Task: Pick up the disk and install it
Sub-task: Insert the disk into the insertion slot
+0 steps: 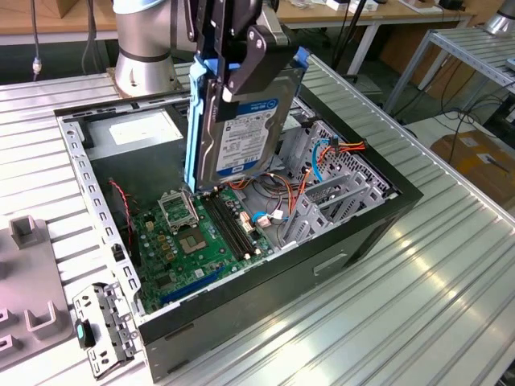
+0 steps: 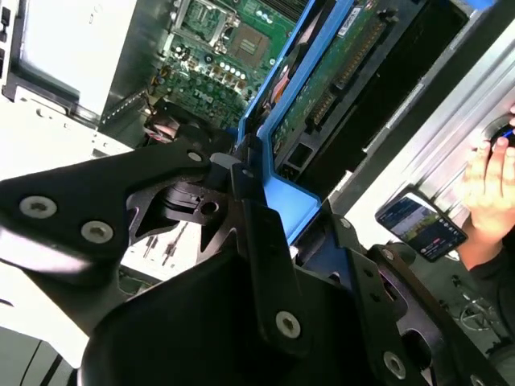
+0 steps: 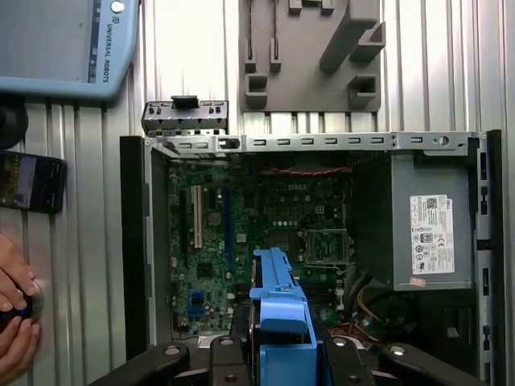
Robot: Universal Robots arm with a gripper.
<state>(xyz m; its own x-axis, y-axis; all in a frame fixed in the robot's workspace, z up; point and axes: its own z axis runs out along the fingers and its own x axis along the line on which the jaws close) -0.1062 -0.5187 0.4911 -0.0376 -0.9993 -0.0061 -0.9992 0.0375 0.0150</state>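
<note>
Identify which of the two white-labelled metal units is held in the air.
The blue-framed disk, gripped upright by the hand above the motherboard; the grey power supply sits in the case corner.

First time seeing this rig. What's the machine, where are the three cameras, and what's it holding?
This is one robot arm with a black gripper. The exterior view comes from a camera off the arm; both wrist views come from cameras riding on the arm. The gripper is shut on the disk, a hard drive in a blue frame, held on edge above an open computer case that lies on a ribbed metal table. Inside the case are a green motherboard and a grey power-supply box. In the first wrist view a phone and a person's hand are beside the case.
</note>
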